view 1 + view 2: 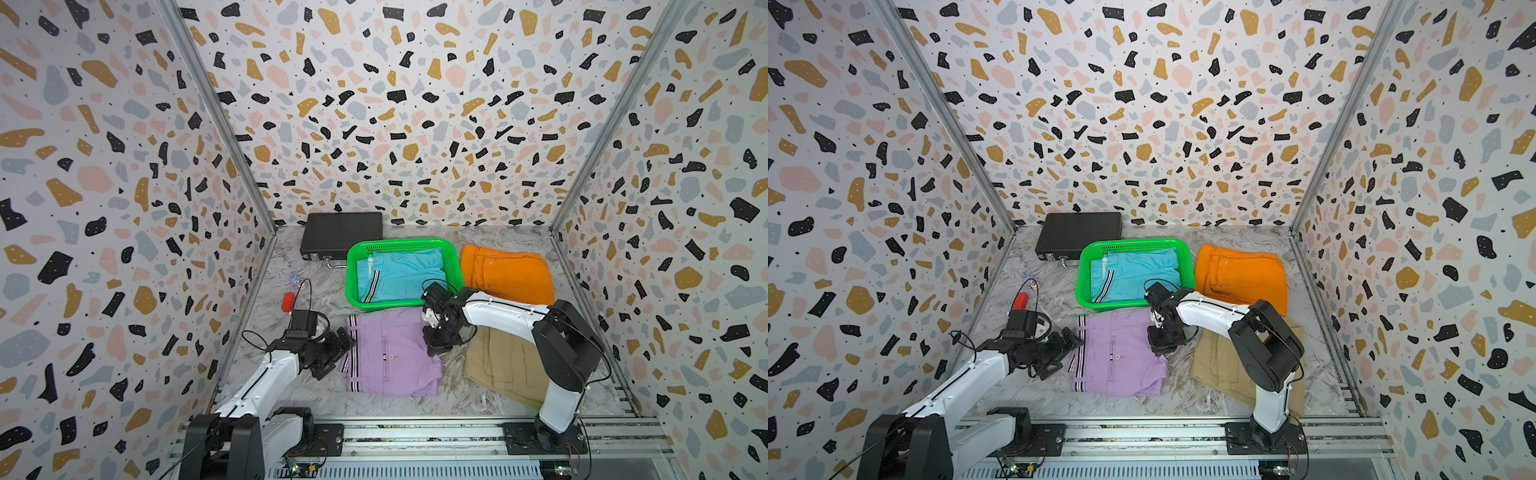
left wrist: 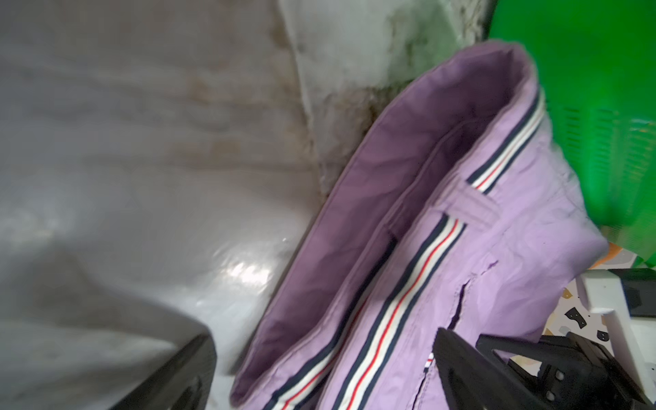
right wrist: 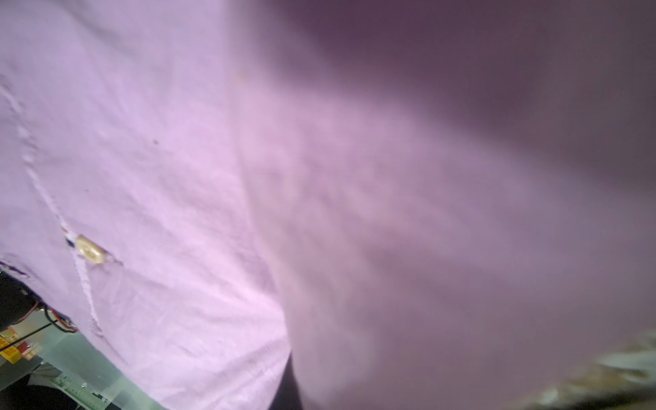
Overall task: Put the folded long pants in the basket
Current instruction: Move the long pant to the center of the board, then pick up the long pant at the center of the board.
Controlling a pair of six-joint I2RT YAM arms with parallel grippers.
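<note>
The green basket (image 1: 399,243) (image 1: 1129,243) holds the folded cyan pants (image 1: 407,274). Orange pants (image 1: 507,274) lie to its right. The lilac pants (image 1: 390,353) (image 2: 461,230) (image 3: 159,159) lie flat just in front of it, and the khaki pants (image 1: 498,365) sit partly under my right arm. My left gripper (image 1: 343,355) (image 2: 319,376) is open, its fingers straddling the lilac pants' striped left edge. My right gripper (image 1: 432,347) is shut on the lilac pants' right edge. In the right wrist view cloth hides its fingers.
A flat black box (image 1: 340,235) stands behind the basket's left corner. A small red object (image 1: 287,302) and a little trinket (image 1: 296,280) lie by the left wall. Patterned walls close three sides, and the arms' rail (image 1: 415,432) runs along the front.
</note>
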